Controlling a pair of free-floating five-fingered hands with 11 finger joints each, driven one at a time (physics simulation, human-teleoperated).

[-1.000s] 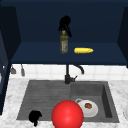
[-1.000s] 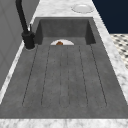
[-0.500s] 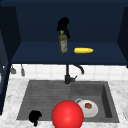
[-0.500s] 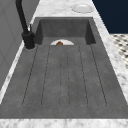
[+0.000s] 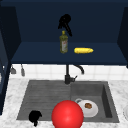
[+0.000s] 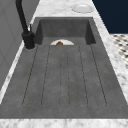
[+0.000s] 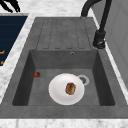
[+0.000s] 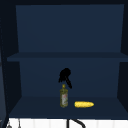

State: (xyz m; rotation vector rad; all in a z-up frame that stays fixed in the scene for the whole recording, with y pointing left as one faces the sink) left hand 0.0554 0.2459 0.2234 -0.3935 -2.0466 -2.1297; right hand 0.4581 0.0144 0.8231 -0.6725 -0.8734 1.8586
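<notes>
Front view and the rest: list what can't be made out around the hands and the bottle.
- Right hand above the bottle: touching the cap or apart, unclear.
- Left hand, front view: dark blob, finger pose unreadable.
- Plate: left part hidden by the red ball.
- Bottle label: too small.

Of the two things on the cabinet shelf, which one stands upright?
The bottle, just below the right hand; the yellow corn cob beside it lies on its side.
</notes>
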